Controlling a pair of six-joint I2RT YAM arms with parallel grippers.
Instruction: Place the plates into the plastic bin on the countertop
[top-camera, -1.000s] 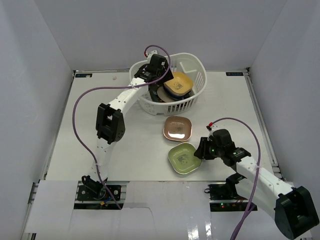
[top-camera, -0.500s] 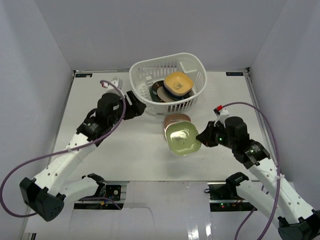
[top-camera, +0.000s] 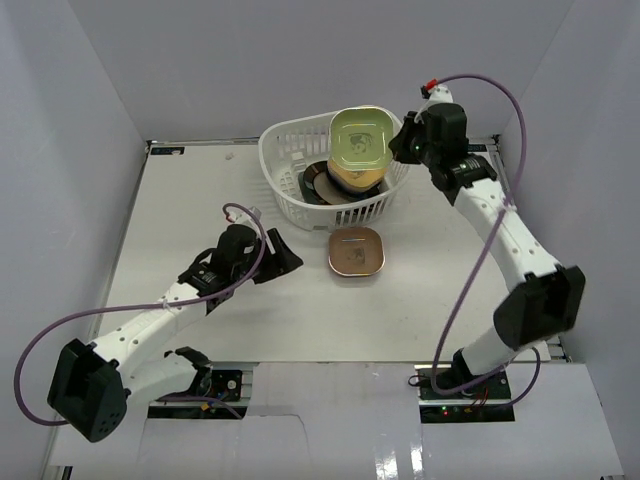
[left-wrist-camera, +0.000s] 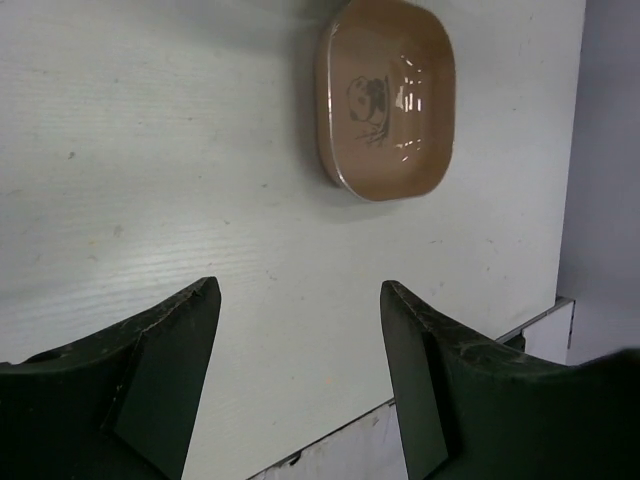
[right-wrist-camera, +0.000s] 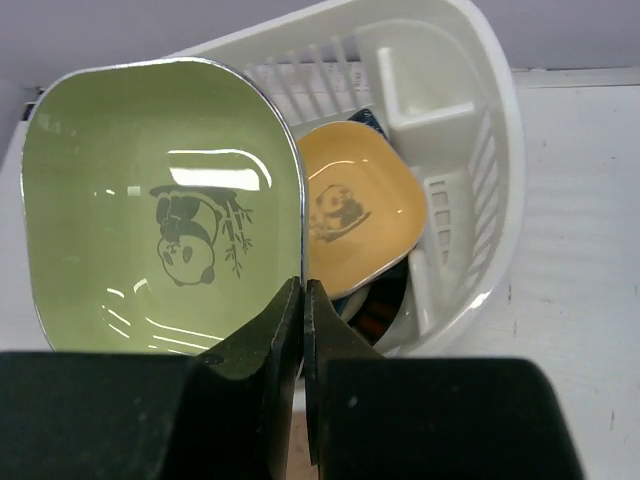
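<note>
**Green dish up over the bin, brown dish on the worktop**

My right pincer (top-camera: 402, 147) is clenched on the rim of the green dish (top-camera: 360, 138). In the right wrist view my two fingertips meet on the dish's near edge, with no gap between them. I hold the dish up in the air, tilted so its hollow faces the top camera, and a panda drawing (right-wrist-camera: 190, 245) shows inside it. It hangs over the bin (top-camera: 283, 197), above the side nearest my right arm, and touches nothing but my fingers.

The bin stands at the back of the worktop (top-camera: 200, 200), near the rear wall. In it lies the yellow dish (top-camera: 352, 181), hollow side up, partly covered from above by the green one. The yellow dish rests on a dark plate (top-camera: 318, 186), whose edge shows at its left. From my right wrist I can see the yellow dish just beyond the green rim, and the bin's slotted wall curving round it.

The brown dish (top-camera: 355, 251) sits flat on the worktop just in front of the bin, apart from its wall.

My left pincer (top-camera: 284, 262) is released, its fingers spread wide and grasping nothing. It hovers low over bare worktop to the left of the brown dish, pointing toward it without touching. In the left wrist view the brown dish lies ahead of my open fingers, beyond their tips.
</note>
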